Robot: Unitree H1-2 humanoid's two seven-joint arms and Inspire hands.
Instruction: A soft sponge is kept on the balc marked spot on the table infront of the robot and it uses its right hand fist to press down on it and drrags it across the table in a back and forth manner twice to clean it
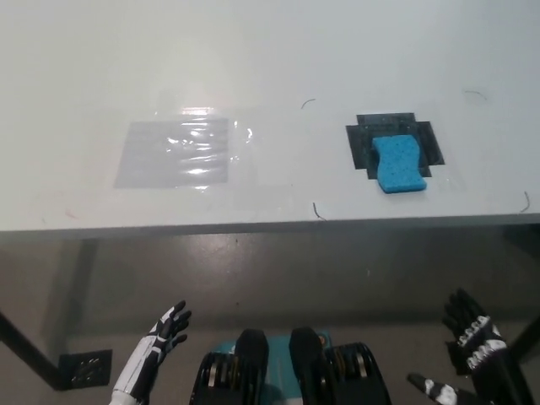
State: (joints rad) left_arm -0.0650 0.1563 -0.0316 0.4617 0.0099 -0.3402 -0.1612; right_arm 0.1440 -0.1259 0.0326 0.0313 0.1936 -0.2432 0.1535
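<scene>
Sponge (398, 164) lay on the black mark (361, 137) at the table's (270, 59) right of centre, untouched. Right hand (472, 354) hung low at the frame's lower right, fingers spread; left hand (166, 331) rested lower left, likewise released. Pressing and both back-and-forth strokes apparently remained undone.

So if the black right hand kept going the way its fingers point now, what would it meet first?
Probably the table's front edge: the right hand hangs open below it, fingers pointing up-picture. The blue sponge lies left of that line. Depth is unclear.
</scene>
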